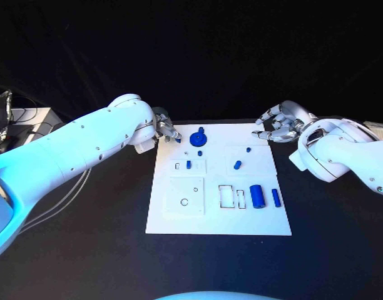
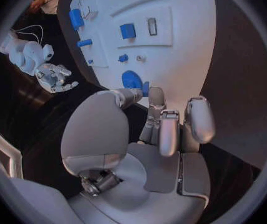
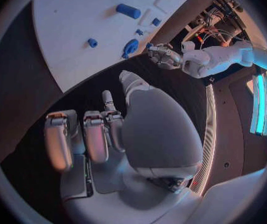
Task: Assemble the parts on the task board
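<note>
Head view shows the left hand [image 1: 163,128], fingers curled and holding a small blue part, just beside the task board [image 1: 178,222]'s far corner near the blue gear [image 1: 199,137].

Two glossy white arms with rounded, jointed plastic shells come in from the left and right edges of the head view, the left arm [image 1: 74,147] long and tube-like with thin pale cables trailing beneath it, the right arm [image 1: 354,153] bulkier at its rounded wrist housing. Each ends in a silver metallic many-fingered hand, the left hand [image 1: 163,127] and the right hand [image 1: 280,123]. Up close, smooth grey padded fingers [image 2: 199,118] rise from a broad matte silver palm with dark seams.
</note>
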